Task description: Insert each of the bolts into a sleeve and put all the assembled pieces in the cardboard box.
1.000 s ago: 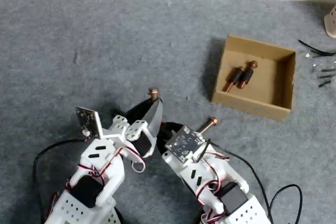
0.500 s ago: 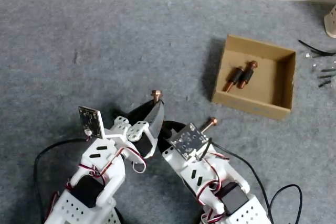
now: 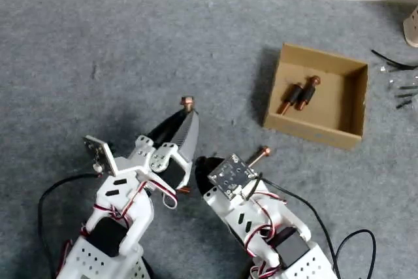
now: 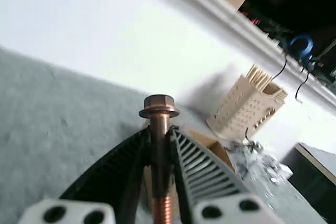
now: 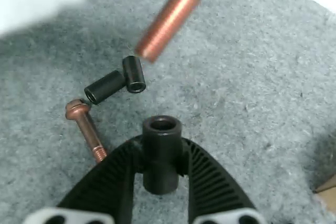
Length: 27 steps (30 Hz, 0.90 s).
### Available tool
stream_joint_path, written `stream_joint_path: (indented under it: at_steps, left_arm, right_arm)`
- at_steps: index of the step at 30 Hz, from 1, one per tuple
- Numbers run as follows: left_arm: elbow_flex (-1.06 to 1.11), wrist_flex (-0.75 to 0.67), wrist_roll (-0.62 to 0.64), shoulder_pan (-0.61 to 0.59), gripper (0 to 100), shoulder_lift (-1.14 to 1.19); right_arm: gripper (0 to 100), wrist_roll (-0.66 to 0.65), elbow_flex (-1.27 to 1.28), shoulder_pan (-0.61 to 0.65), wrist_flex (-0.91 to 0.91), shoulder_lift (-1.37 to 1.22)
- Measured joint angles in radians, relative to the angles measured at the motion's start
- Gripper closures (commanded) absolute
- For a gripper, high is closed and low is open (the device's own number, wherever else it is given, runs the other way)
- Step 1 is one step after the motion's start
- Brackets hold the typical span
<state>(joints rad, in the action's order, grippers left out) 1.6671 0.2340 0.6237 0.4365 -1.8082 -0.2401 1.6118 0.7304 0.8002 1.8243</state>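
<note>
As both seem stiff, slick metal, L tool (image 4: 159,134) pinches bolt (image 4: 159,110) at shank, R tool (image 5: 160,153) grips sleeve (image 5: 162,132) mid-body.

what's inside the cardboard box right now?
Two assembled pieces lie side by side in the brown cardboard box: a copper bolt in a black sleeve and a second sleeved bolt. The box's near wall covers a strip of its floor.
</note>
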Motion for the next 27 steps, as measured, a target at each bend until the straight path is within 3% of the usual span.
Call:
stream_joint_path:
  at_steps: [7,15,20,27]
  left_arm:
    - [-0.003,0.026,-0.103,-0.005,99,0.0]
    - [-0.055,0.334,-0.138,-0.006,99,0.0]
    - [-0.058,0.344,-0.141,-0.006,99,0.064]
    - [-0.183,0.249,-0.141,-0.006,99,0.46]
  right_arm:
    - [99.3,-0.006,0.0,0.0,0.038,0.0]
    - [99.3,-0.006,0.0,-0.186,0.038,0.0]
    - [99.3,-0.006,0.023,-0.247,-0.018,0.0]
    - [99.3,-0.006,0.055,-0.255,-0.091,0.0]
